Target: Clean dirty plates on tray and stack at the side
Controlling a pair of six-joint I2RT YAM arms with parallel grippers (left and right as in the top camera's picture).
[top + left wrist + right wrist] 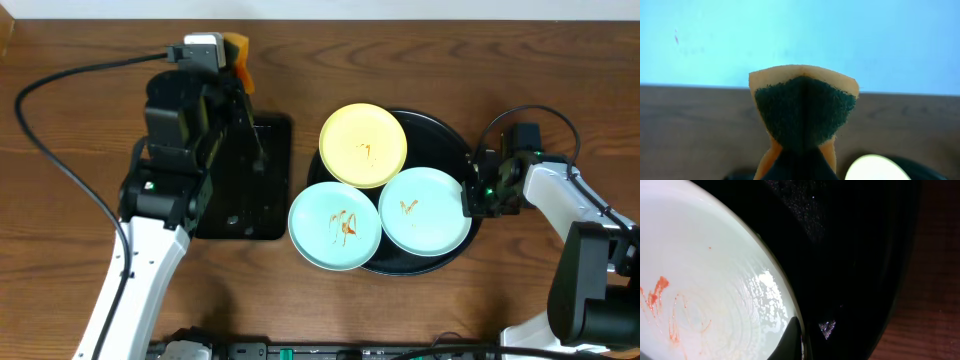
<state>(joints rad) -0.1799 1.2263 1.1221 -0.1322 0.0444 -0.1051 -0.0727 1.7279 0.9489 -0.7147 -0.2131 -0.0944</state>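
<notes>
Three plates lie on the round black tray [447,128]: a pale yellow plate [363,145] at the back, a blue-mint plate [335,225] at front left overhanging the rim, and a second blue-mint plate [425,210] at front right. All have orange smears. My right gripper [470,195] is shut on the right rim of the front right plate [705,280]; one finger [792,340] lies over the rim, the other is lost against the black tray [855,255]. My left gripper [232,70] is raised at the back left, shut on an orange-and-green sponge [804,107].
A smaller rectangular black tray [265,200] lies left of the round tray, partly under my left arm. A black cable [60,80] loops over the table's back left. Bare wooden table [560,90] surrounds the trays.
</notes>
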